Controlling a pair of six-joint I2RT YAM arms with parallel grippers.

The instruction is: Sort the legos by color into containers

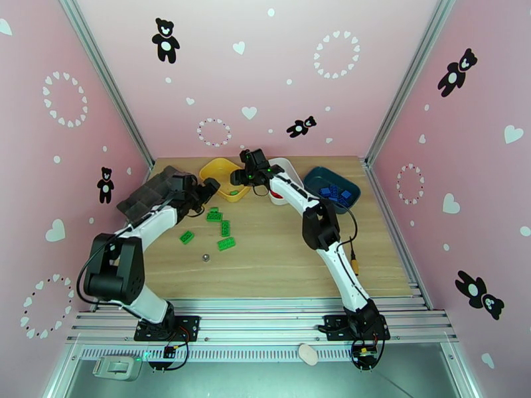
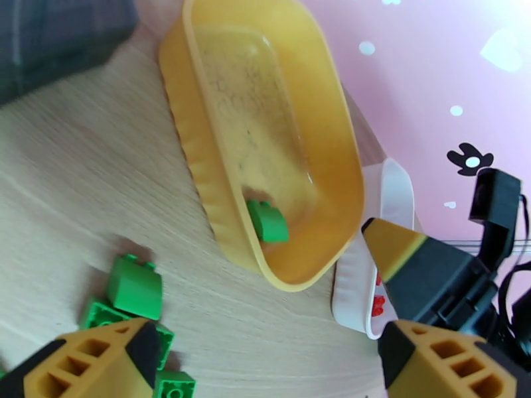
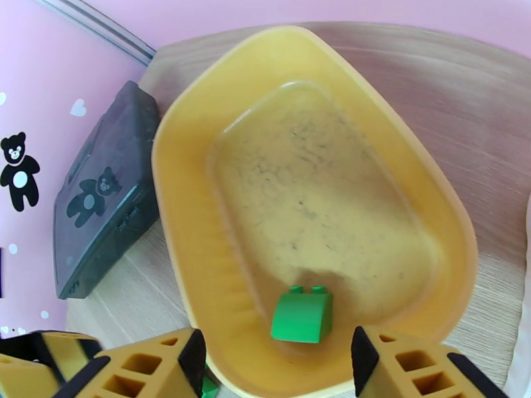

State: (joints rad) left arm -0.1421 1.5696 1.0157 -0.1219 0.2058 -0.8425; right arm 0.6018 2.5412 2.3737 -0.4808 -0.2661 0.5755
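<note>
White arms (image 1: pixel 151 223) with black joints and cables; yellow-and-black latticed fingers (image 3: pixel 405 363).

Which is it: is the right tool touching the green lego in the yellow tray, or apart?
Apart. Right wrist view: yellow tray shows between the green lego and each finger of the right tool.

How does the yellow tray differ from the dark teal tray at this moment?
The yellow tray holds one green brick; the dark teal tray holds several blue bricks. The yellow tray sits left of the white tray, the dark teal tray right of it. Both are shallow and rounded.
</note>
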